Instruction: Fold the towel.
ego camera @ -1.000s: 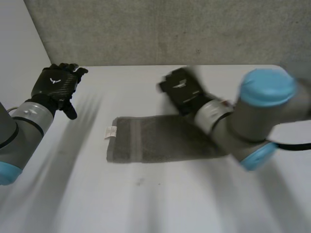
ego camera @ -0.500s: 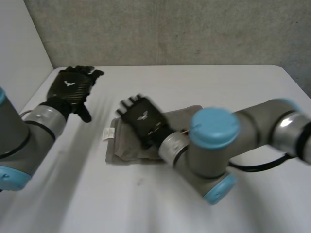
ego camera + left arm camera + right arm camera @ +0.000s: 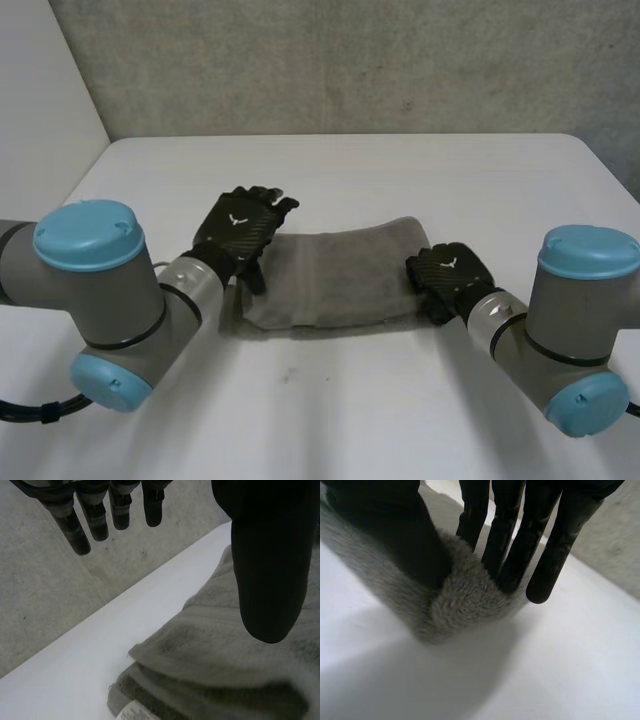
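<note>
A grey towel (image 3: 340, 275) lies doubled over in the middle of the white table (image 3: 400, 170). My left hand (image 3: 240, 228) hovers over its left end with straight fingers, open. In the left wrist view the thumb (image 3: 270, 555) hangs just above the towel's layered end (image 3: 215, 645), where a white label (image 3: 132, 711) sticks out. My right hand (image 3: 448, 280) is at the towel's right end. In the right wrist view its fingers (image 3: 510, 540) and thumb pinch that thick end of the towel (image 3: 460, 605) between them.
A grey wall (image 3: 350, 60) runs along the table's far edge. Bare white table lies in front of the towel and beyond it. Both forearms reach in low from the near corners.
My right hand, over the towel's left part half a second ago, has swung back to its right end. My left hand has come in from the far left to the towel's left end.
</note>
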`<control>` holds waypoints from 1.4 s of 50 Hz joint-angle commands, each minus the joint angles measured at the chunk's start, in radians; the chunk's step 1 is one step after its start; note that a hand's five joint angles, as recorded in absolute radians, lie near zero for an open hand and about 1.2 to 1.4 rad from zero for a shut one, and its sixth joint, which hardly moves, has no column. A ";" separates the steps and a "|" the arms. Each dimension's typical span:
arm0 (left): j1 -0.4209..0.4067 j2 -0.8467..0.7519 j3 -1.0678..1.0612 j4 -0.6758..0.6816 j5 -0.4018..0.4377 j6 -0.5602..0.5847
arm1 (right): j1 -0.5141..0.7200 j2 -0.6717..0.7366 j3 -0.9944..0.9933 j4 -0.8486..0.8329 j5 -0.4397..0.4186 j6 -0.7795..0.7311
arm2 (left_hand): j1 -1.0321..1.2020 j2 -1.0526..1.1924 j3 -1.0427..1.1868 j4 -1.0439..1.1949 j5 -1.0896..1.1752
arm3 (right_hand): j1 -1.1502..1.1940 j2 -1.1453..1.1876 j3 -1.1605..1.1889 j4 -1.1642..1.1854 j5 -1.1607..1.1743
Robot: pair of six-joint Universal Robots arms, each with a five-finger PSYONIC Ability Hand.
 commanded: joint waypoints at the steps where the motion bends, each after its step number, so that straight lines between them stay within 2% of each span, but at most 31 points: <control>1: 0.019 0.051 -0.051 -0.001 0.002 0.000 | -0.013 -0.021 -0.017 -0.086 0.051 -0.188 | 0.004 0.010 0.008 0.009 -0.028 | 0.480 0.287 0.301 0.295 0.326; 3: 0.031 0.083 -0.080 -0.001 0.002 0.002 | 0.001 -0.042 -0.056 -0.090 0.083 -0.286 | 0.004 0.010 0.008 0.009 -0.028 | 0.480 0.287 0.301 0.295 0.326; 4: 0.031 0.083 -0.081 -0.001 0.002 0.002 | 0.001 -0.042 -0.057 -0.090 0.084 -0.286 | 0.004 0.010 0.008 0.009 -0.028 | 0.480 0.287 0.301 0.295 0.326; 6: 0.062 0.106 -0.099 -0.003 0.002 0.002 | 0.082 -0.047 -0.130 -0.090 0.094 -0.363 | 0.004 0.010 0.008 0.009 -0.028 | 0.480 0.287 0.301 0.295 0.326; 7: 0.062 0.106 -0.099 -0.003 0.002 0.002 | 0.082 -0.047 -0.130 -0.090 0.094 -0.363 | 0.004 0.010 0.008 0.009 -0.028 | 0.480 0.287 0.301 0.295 0.326; 11: 0.102 0.155 -0.128 -0.003 0.003 -0.001 | 0.277 0.014 -0.259 -0.090 0.078 -0.424 | 0.004 0.010 0.008 0.009 -0.028 | 0.480 0.287 0.301 0.295 0.326; 12: 0.102 0.155 -0.128 -0.003 0.003 -0.001 | 0.277 0.015 -0.259 -0.090 0.077 -0.425 | 0.004 0.010 0.008 0.009 -0.028 | 0.480 0.287 0.301 0.295 0.326; 14: 0.142 0.183 -0.151 -0.004 0.002 -0.001 | 0.361 0.073 -0.311 -0.078 0.045 -0.449 | 0.004 0.010 0.008 0.009 -0.028 | 0.480 0.287 0.301 0.295 0.326; 15: 0.142 0.183 -0.151 -0.004 0.002 -0.001 | 0.362 0.073 -0.311 -0.078 0.045 -0.449 | 0.004 0.010 0.008 0.009 -0.028 | 0.480 0.287 0.301 0.295 0.326; 17: 0.181 0.218 -0.174 -0.004 0.002 -0.006 | 0.426 0.129 -0.316 -0.078 -0.037 -0.475 | 0.004 0.010 0.008 0.009 -0.028 | 0.480 0.287 0.301 0.295 0.326; 18: 0.182 0.218 -0.174 -0.004 0.002 -0.006 | 0.426 0.130 -0.316 -0.078 -0.038 -0.475 | 0.004 0.010 0.008 0.009 -0.028 | 0.480 0.287 0.301 0.295 0.326; 19: 0.198 0.236 -0.185 -0.006 0.002 -0.009 | 0.458 0.160 -0.313 -0.075 -0.088 -0.486 | 0.004 0.010 0.008 0.009 -0.028 | 0.480 0.287 0.301 0.295 0.326; 20: 0.198 0.236 -0.185 -0.006 0.002 -0.009 | 0.458 0.160 -0.313 -0.075 -0.088 -0.486 | 0.004 0.010 0.008 0.009 -0.028 | 0.480 0.287 0.301 0.295 0.326; 22: 0.221 0.261 -0.206 -0.017 0.003 -0.012 | 0.487 0.205 -0.302 -0.069 -0.160 -0.495 | 0.004 0.010 0.008 0.009 -0.028 | 0.480 0.287 0.301 0.295 0.326; 28: 0.222 0.273 -0.209 -0.029 0.003 -0.014 | 0.487 0.199 -0.285 -0.069 -0.180 -0.480 | 0.007 0.014 0.012 0.012 -0.024 | 0.425 0.232 0.246 0.240 0.272; 30: 0.212 0.275 -0.199 -0.035 0.002 -0.012 | 0.484 0.156 -0.284 -0.070 -0.167 -0.437 | 0.048 0.055 0.053 0.053 0.016 | -0.472 -0.665 -0.650 -0.656 -0.625; 31: 0.212 0.275 -0.199 -0.035 0.002 -0.012 | 0.484 0.156 -0.284 -0.071 -0.166 -0.437 | 0.049 0.055 0.053 0.054 0.017 | -0.476 -0.669 -0.655 -0.661 -0.630; 32: 0.209 0.275 -0.190 -0.035 0.002 -0.014 | 0.472 0.121 -0.282 -0.071 -0.144 -0.391 | 0.054 0.061 0.059 0.059 0.023 | -0.742 -0.935 -0.921 -0.927 -0.895; 33: 0.206 0.273 -0.177 -0.035 0.002 -0.023 | 0.448 0.082 -0.276 -0.069 -0.101 -0.324 | 0.054 0.061 0.059 0.059 0.023 | -0.742 -0.935 -0.921 -0.927 -0.895; 34: 0.206 0.273 -0.177 -0.035 0.002 -0.023 | 0.448 0.082 -0.276 -0.069 -0.100 -0.323 | 0.054 0.061 0.059 0.059 0.023 | -0.742 -0.935 -0.921 -0.927 -0.895; 36: 0.186 0.269 -0.134 -0.037 -0.001 -0.072 | 0.390 0.001 -0.262 -0.055 -0.007 -0.146 | 0.054 0.061 0.059 0.059 0.023 | -0.742 -0.935 -0.921 -0.927 -0.895; 37: 0.186 0.269 -0.134 -0.037 -0.001 -0.072 | 0.389 0.001 -0.262 -0.055 -0.007 -0.145 | 0.054 0.061 0.059 0.059 0.023 | -0.742 -0.935 -0.921 -0.927 -0.895; 39: 0.154 0.258 -0.091 -0.037 -0.015 -0.156 | 0.340 -0.063 -0.259 -0.011 0.051 0.055 | 0.057 0.064 0.062 0.062 0.026 | -0.742 -0.935 -0.921 -0.927 -0.895; 42: 0.136 0.243 -0.065 -0.038 -0.029 -0.195 | 0.311 -0.081 -0.265 0.031 0.053 0.138 | 0.060 0.067 0.065 0.065 0.028 | -0.742 -0.935 -0.921 -0.927 -0.895; 44: 0.087 0.195 -0.012 -0.046 -0.066 -0.251 | 0.248 -0.082 -0.290 0.135 0.027 0.255 | 0.060 0.067 0.065 0.065 0.028 | -0.742 -0.935 -0.921 -0.927 -0.895; 46: 0.055 0.172 0.016 -0.061 -0.090 -0.268 | 0.233 -0.073 -0.311 0.175 0.007 0.282 | 0.060 0.067 0.065 0.065 0.028 | -0.742 -0.935 -0.921 -0.927 -0.895; 50: -0.002 0.109 0.064 -0.106 -0.141 -0.278 | 0.211 -0.013 -0.374 0.242 -0.021 0.290 | 0.054 0.061 0.059 0.059 0.023 | -0.742 -0.935 -0.921 -0.927 -0.895; 52: -0.038 0.048 0.090 -0.151 -0.197 -0.279 | 0.199 0.063 -0.454 0.293 -0.037 0.290 | 0.043 0.049 0.047 0.048 0.011 | -0.742 -0.935 -0.921 -0.927 -0.895; 57: -0.050 -0.033 0.084 -0.181 -0.265 -0.268 | 0.197 0.175 -0.552 0.353 -0.050 0.286 | 0.028 0.034 0.032 0.033 -0.004 | -0.742 -0.935 -0.921 -0.927 -0.895; 63: -0.048 -0.104 0.065 -0.190 -0.273 -0.265 | 0.199 0.309 -0.647 0.414 -0.048 0.209 | 0.016 0.023 0.021 0.021 -0.016 | -0.742 -0.935 -0.921 -0.927 -0.895; 70: -0.047 -0.098 0.053 -0.211 -0.261 -0.265 | 0.208 0.341 -0.683 0.428 0.004 0.088 | 0.013 0.020 0.018 0.018 -0.019 | -0.742 -0.935 -0.921 -0.927 -0.895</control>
